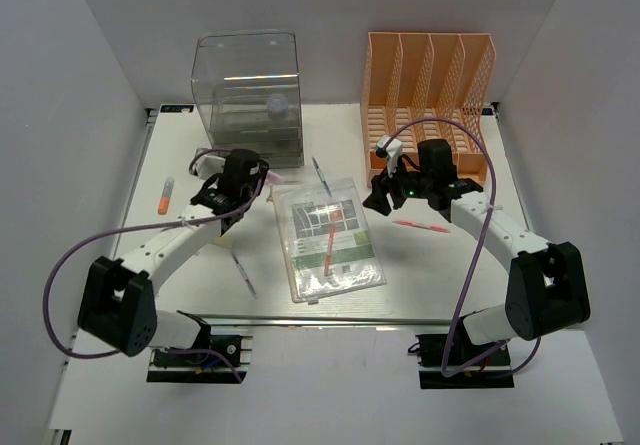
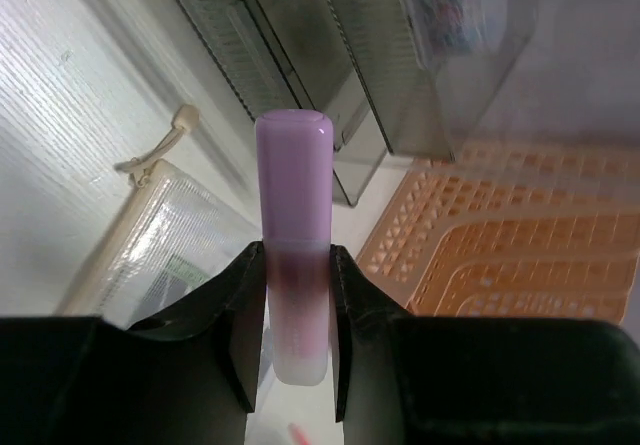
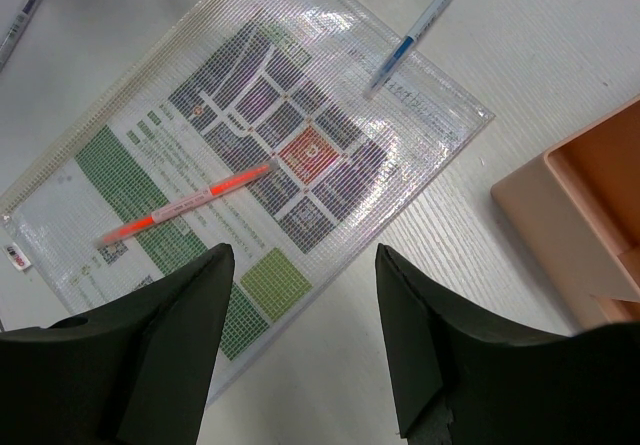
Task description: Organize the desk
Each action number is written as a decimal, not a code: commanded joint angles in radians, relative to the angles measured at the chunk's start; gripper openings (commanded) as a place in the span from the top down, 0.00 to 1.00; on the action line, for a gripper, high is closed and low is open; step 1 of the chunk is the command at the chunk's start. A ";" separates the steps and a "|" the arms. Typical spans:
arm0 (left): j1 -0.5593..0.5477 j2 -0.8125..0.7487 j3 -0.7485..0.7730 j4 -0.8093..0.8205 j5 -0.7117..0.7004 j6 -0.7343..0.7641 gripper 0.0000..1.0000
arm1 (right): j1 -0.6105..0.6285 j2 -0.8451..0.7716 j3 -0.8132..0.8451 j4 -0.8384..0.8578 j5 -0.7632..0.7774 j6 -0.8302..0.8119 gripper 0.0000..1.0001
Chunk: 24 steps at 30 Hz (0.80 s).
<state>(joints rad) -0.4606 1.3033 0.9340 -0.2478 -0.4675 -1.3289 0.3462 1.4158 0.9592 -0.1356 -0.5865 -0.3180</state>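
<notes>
The white desk (image 1: 190,255) holds a clear mesh pouch (image 1: 330,240) with a printed sheet inside and an orange pen (image 1: 330,252) lying on it. My left gripper (image 1: 256,183) is in front of the clear drawer box (image 1: 248,95). It is shut on a purple tube (image 2: 293,175), which stands up between the fingers in the left wrist view. My right gripper (image 1: 381,198) is open and empty. It hovers over the pouch's right edge (image 3: 250,155), with the orange pen (image 3: 190,203) just beyond its fingertips (image 3: 200,295).
An orange file rack (image 1: 430,95) stands at the back right, close behind my right arm. A blue pen (image 1: 322,177) lies at the pouch's top edge. A pink pen (image 1: 420,226) lies right of the pouch, an orange marker (image 1: 165,195) at far left and a thin pen (image 1: 244,275) lower left.
</notes>
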 commanded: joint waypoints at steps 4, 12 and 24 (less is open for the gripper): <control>0.020 0.126 0.103 0.103 -0.099 -0.374 1.00 | -0.013 -0.024 0.036 -0.007 -0.019 -0.006 0.35; 0.039 0.281 0.256 0.015 -0.129 -0.454 1.00 | -0.015 -0.031 0.036 -0.006 -0.021 -0.006 0.35; 0.068 0.422 0.289 0.062 -0.097 -0.538 0.98 | -0.026 -0.037 0.036 -0.007 -0.029 -0.007 0.35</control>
<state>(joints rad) -0.4076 1.7267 1.2110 -0.2310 -0.5549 -1.8225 0.3256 1.4128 0.9592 -0.1402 -0.5930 -0.3183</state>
